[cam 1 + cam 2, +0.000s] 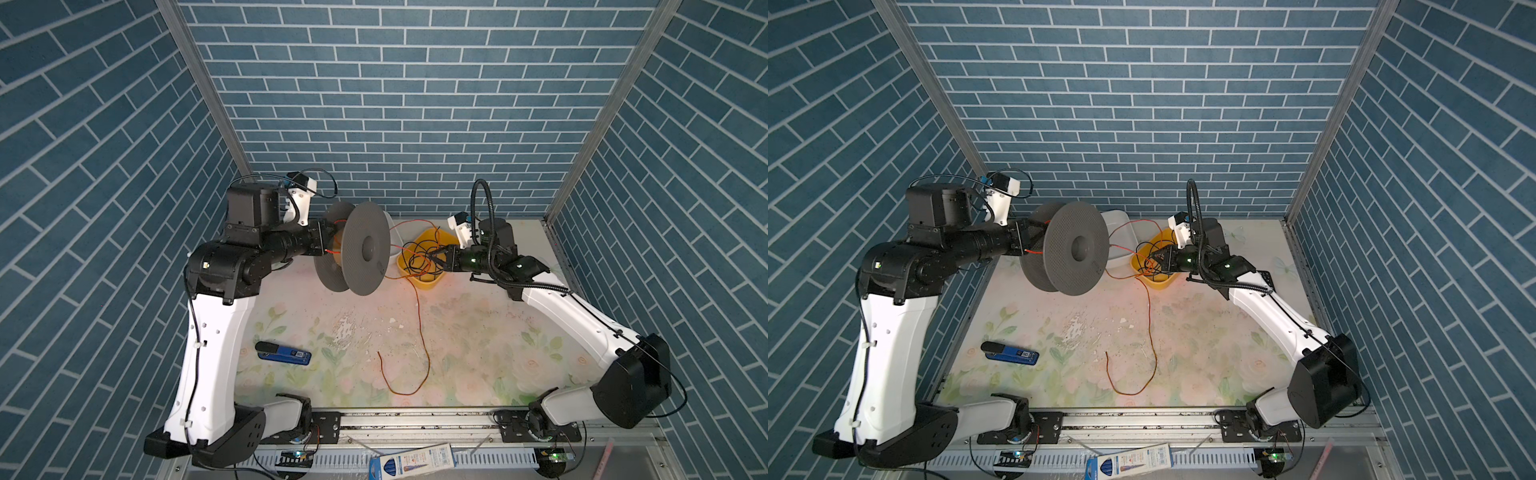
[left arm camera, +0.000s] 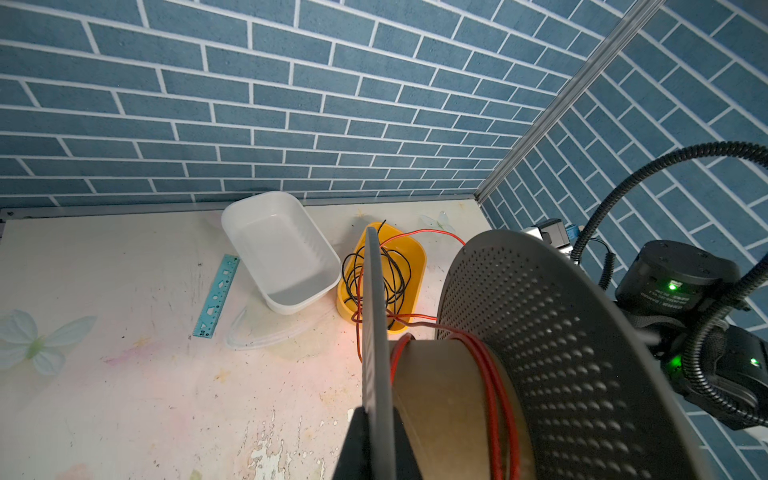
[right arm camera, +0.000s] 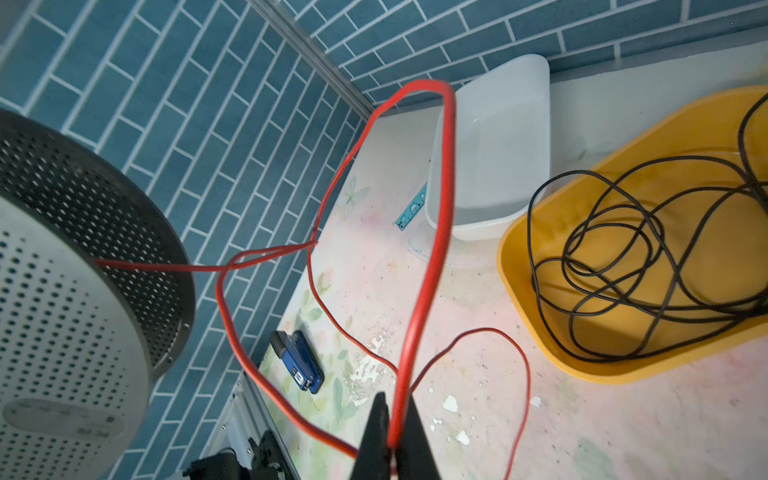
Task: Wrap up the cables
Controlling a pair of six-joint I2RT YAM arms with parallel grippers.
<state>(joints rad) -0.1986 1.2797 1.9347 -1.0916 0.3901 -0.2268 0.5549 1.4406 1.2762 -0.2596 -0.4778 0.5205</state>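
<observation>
The left gripper [image 2: 376,432] has its fingers clamped on one flange of the grey spool [image 1: 370,249], held above the tabletop [image 1: 478,340] toward 11 o'clock. In both top views that grip shows at the left flange. The orange-red cable [image 3: 442,199] has a few turns on the spool's core and loops across to the right gripper [image 3: 395,419], whose fingers are pinched together on it near the yellow tub [image 1: 432,286] at 1 o'clock. From there it trails toward 6 o'clock. From above, the black wire tangle [image 3: 623,270] obscures those fingertips, and the spool hides most of the white tub [image 2: 282,249].
</observation>
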